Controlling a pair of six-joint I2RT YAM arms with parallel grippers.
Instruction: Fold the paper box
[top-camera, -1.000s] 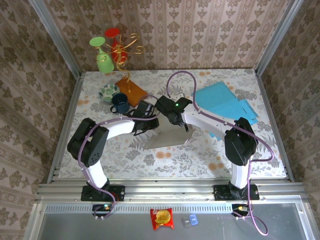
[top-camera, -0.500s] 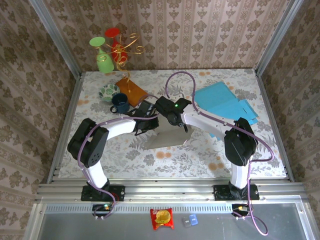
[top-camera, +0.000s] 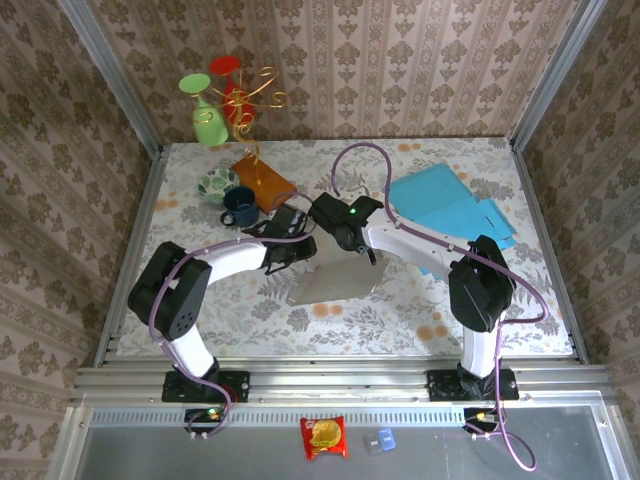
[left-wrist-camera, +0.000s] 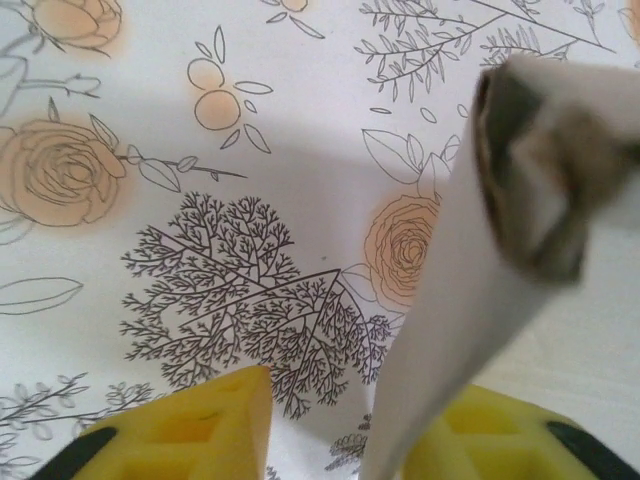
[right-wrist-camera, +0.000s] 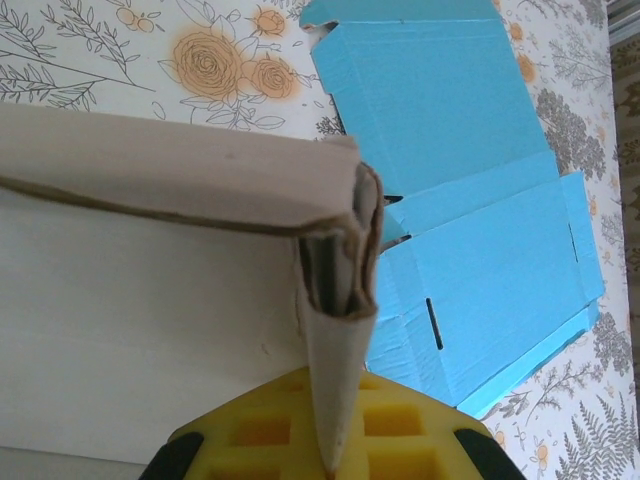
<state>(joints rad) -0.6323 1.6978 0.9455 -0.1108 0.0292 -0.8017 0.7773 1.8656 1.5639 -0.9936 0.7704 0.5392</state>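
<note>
**Left to right.** The left gripper (left-wrist-camera: 332, 432), at the ten o'clock corner of the paper box (top-camera: 335, 282), has just parted its jaws. The raised flap (left-wrist-camera: 450, 290) now leans against one yellow pad (left-wrist-camera: 500, 440) only, released rather than pinched. The box lies mid-table, flatter than a moment ago. At its two o'clock corner the right gripper (right-wrist-camera: 330, 440) remains clenched on the folded seam. Flat blue sheets (right-wrist-camera: 450, 150) lie at two o'clock. We judge this crease set, leaving the left arm free for another flap.
</note>
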